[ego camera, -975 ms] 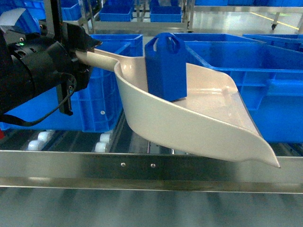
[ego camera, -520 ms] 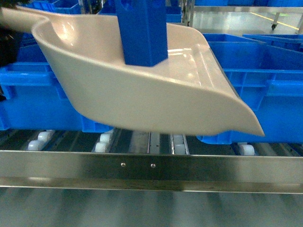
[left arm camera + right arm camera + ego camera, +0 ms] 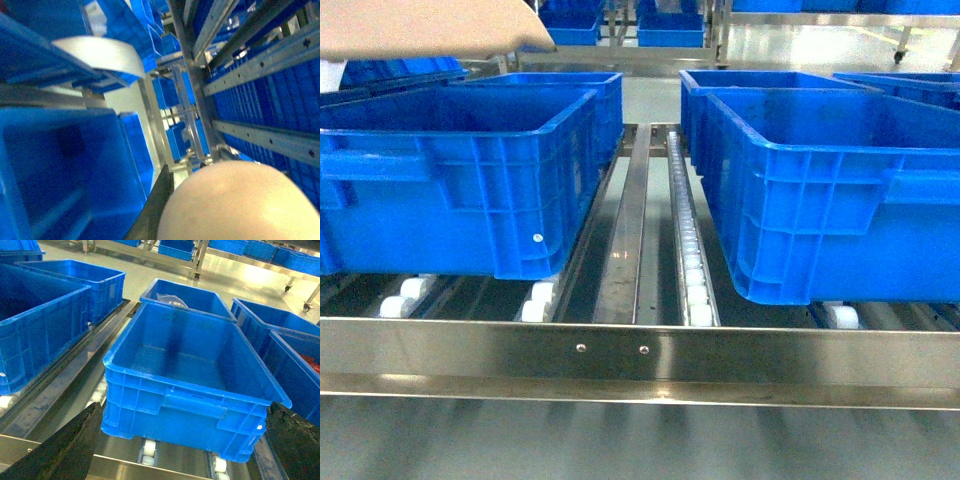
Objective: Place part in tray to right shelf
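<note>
Jaws: right gripper (image 3: 175,450) fingers spread apart, empty; left jaws closed on the tray. Tray (image 3: 430,25) has risen to top-left since 0.5 s ago; part hidden; shelf (image 3: 640,345) placement pending.

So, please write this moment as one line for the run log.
tray: only a corner in view, top left | part: not in view | right gripper: open, facing blue crate | left gripper: closed on tray

Tray (image 3: 430,25) cut off at head view's top; part unseen.
</note>
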Available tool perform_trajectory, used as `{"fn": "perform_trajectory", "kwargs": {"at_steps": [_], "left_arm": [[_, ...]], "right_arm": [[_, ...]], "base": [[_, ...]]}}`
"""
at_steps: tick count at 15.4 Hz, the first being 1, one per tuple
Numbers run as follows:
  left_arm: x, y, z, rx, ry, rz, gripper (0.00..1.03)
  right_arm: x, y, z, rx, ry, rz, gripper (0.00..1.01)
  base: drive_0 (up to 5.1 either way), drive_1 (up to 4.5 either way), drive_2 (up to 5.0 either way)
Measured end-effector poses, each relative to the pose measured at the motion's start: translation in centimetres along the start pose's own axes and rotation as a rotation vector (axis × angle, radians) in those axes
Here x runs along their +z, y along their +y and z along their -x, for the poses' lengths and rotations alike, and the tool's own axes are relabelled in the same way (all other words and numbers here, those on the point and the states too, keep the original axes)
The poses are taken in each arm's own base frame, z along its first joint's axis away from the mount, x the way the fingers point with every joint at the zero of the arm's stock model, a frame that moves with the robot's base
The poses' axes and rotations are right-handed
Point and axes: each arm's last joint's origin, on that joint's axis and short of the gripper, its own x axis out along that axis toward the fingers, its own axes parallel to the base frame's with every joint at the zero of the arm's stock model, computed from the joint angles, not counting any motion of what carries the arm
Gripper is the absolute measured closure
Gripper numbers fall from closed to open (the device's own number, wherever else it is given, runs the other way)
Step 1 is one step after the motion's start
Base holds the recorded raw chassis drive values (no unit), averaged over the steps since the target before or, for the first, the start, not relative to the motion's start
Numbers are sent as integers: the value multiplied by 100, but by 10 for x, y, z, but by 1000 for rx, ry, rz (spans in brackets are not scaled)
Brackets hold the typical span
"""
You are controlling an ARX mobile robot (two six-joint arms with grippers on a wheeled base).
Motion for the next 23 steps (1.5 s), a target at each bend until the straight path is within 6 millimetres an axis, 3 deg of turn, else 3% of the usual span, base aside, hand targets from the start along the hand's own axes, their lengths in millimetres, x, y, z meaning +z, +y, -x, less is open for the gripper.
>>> {"fn": "perform_trajectory", "kwargs": {"at_steps": [3,5,8,14,16,18,20,21,23], "left_arm": [[-6,-23,-45,122,-131,-206,91],[-6,-41,-62,143,-186,-360,91],[5,-72,-61,60,-236,-416,91],[3,-67,-58,69,-221,-455,91],[5,-54,-48,77,-199,-395,91],[15,-36,-20,52,-188,-240,91],[30,-37,30,-114,-129,-166,91],[34,-38,47,-156,120,-429,91],[21,-3,80,-299,332,-867,91]], "right_arm": [[0,0,0,0,0,0,3],[0,0,0,0,0,0,3],[0,0,0,0,0,0,3],[0,0,0,0,0,0,3],[0,0,0,0,0,0,3],[0,0,0,0,0,0,3],[0,0,0,0,-1,0,3],[1,-1,0,-32,-58,-39,8],[-21,-11,11,-85,-146,-158,32]], "base": [[0,0,0],[0,0,0],[0,0,0],[0,0,0],[0,0,0],[0,0,0],[0,0,0],[0,0,0],[0,0,0]]}}
